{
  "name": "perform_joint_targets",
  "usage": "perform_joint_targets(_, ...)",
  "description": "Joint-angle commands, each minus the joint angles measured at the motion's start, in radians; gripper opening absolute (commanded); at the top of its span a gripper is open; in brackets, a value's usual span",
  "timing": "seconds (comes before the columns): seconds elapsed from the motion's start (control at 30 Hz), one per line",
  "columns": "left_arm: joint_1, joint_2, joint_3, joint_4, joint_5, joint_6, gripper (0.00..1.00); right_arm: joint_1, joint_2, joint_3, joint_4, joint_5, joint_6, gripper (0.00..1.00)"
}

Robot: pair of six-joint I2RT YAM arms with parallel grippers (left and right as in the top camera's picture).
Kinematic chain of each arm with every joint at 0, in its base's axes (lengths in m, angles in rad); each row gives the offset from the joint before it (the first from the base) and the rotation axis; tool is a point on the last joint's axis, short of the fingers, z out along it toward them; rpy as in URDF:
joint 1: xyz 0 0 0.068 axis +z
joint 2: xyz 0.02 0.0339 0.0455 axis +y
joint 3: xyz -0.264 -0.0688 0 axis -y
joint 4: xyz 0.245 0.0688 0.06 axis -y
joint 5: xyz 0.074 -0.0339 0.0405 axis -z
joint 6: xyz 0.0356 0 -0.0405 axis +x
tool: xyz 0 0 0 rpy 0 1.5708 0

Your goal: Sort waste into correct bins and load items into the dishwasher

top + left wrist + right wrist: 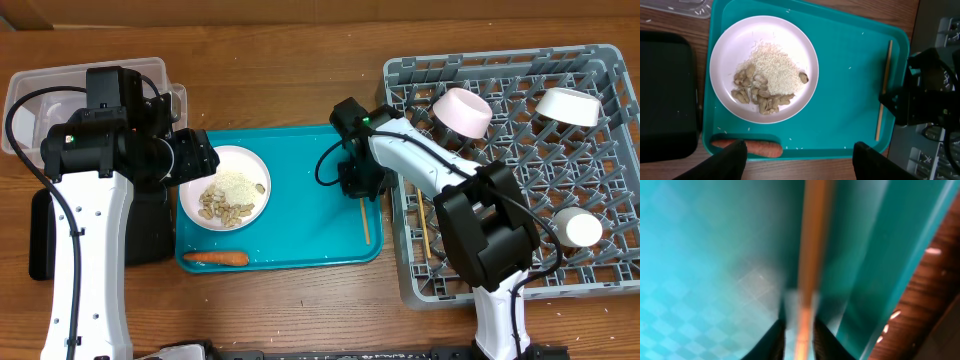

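A thin wooden chopstick [365, 220] [812, 245] lies along the right side of the teal tray [300, 230]. My right gripper [362, 185] [800, 330] points down onto its middle, its fingers closed in on both sides of the stick. The white plate [250, 165] [730, 55] holds rice [772, 67] and nuts [752, 92]. An orange carrot [215, 258] [757, 148] lies at the tray's front left. My left gripper [200, 160] [800, 146] hovers open above the plate, holding nothing. Two bowls [462, 110] [570, 105] and a second chopstick [424, 225] sit in the grey dish rack [600, 270].
The clear tub [60, 85] stands at the back left, with the black tray [40, 240] [665, 95] in front of it, partly under my left arm. A white round object [578, 228] rests in the rack. Loose rice grains dot the teal tray.
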Motion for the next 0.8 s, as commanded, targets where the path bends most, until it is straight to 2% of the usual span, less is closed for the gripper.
perform_joint_targets(0.0,-0.006,0.003,-0.002,0.004,-0.005,0.001,0.70,0.018,0.034,-0.006,0.003,0.001,0.016,0.12)
perform_joint_targets(0.07,-0.006,0.003,-0.002,-0.002,-0.005,0.001,0.70,0.020,0.034,-0.006,0.003,0.000,0.024,0.04)
perform_joint_targets(0.27,-0.006,0.003,-0.002,-0.006,-0.006,0.001,0.70,0.012,-0.002,0.032,-0.070,-0.010,0.015,0.04)
perform_joint_targets(0.63,-0.006,0.003,-0.002,-0.004,-0.006,0.001,0.70,-0.070,-0.348,0.137,-0.238,0.019,-0.113,0.04)
perform_joint_targets(0.77,-0.008,0.003,-0.002,-0.005,-0.006,0.001,0.70,-0.148,-0.392,0.137,-0.303,0.020,-0.154,0.04)
